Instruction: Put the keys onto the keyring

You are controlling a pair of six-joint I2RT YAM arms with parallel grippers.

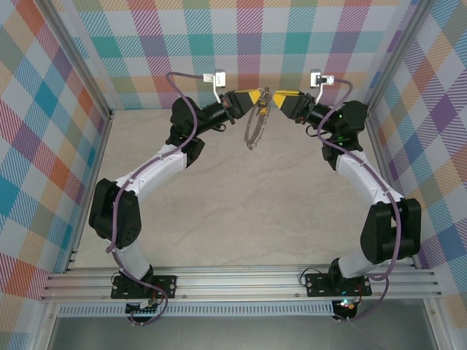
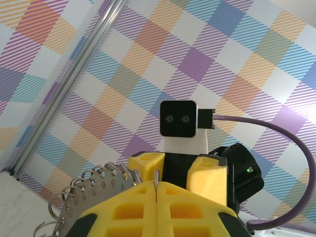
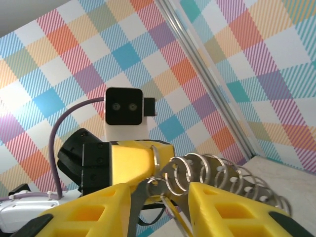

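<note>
Top external: both arms arch to upper centre, left gripper (image 1: 256, 99) pinched on the dangling scalloped silvery keyring (image 1: 253, 130), right gripper (image 1: 275, 97) jaws partly apart, grip unclear.

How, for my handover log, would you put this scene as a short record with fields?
left gripper: raised, jaws shut, apparently on the keyring's edge
right gripper: raised, facing the left one; jaws apart with ring loops between them, grip unclear
keyring: hanging in the air where the two grippers meet
key: cannot be made out for certain
table: pale marbled top, below the hanging ring
task state: key not seen threaded on the ring
</note>
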